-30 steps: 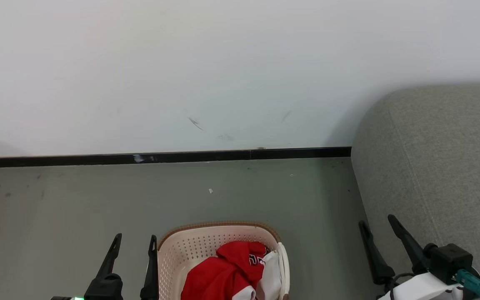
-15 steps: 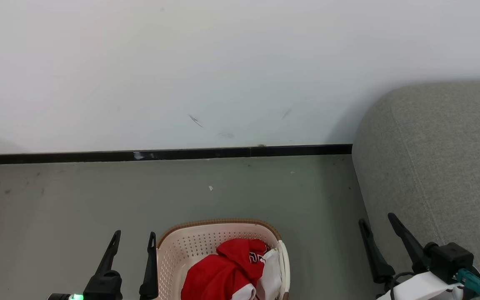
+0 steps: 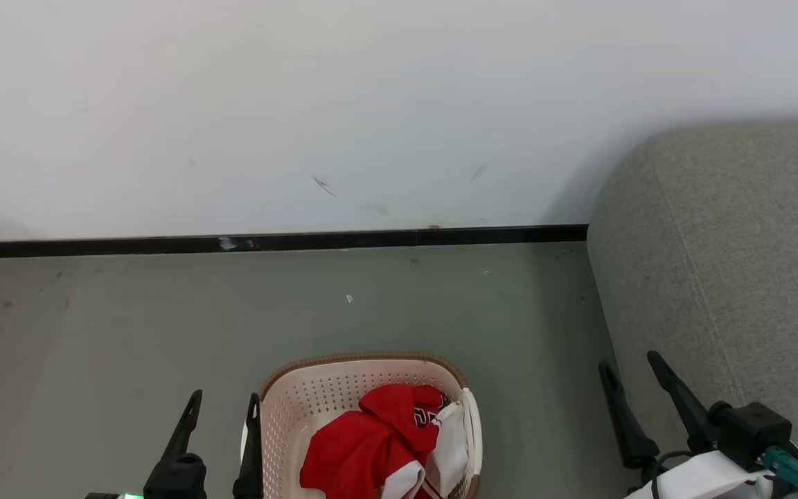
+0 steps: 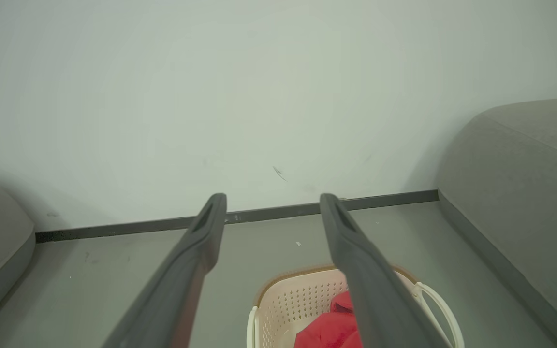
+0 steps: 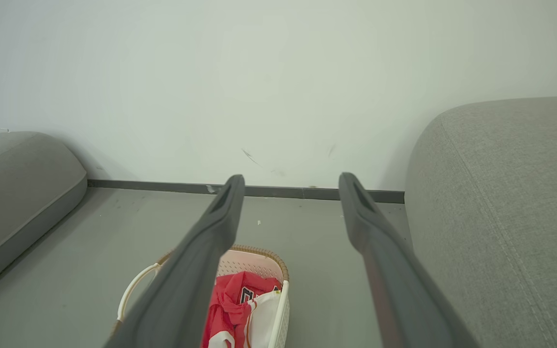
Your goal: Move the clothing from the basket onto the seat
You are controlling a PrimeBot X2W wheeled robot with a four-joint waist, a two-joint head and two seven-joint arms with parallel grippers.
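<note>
The red clothing [image 3: 378, 443] with white trim lies bunched in the cream basket [image 3: 302, 409] on the floor, at the bottom middle of the head view. From the wrists I see the clothing [image 5: 232, 302] in the basket [image 5: 259, 263], and the clothing [image 4: 329, 328] in the basket [image 4: 293, 302]. The grey seat [image 3: 731, 263] fills the right side. My left gripper [image 3: 224, 404] stands open just left of the basket, holding nothing. My right gripper [image 3: 630, 362] is open and empty, beside the seat's front edge, well right of the basket.
A white wall with a black skirting strip [image 3: 267, 242] closes off the far side of the grey floor [image 3: 129, 333]. Another grey cushion [image 5: 12, 188] lies low at the far left in the right wrist view.
The head camera has tilted down a little, so the whole scene sits slightly higher in the picture. Both grippers stay open and the clothing has not moved.
</note>
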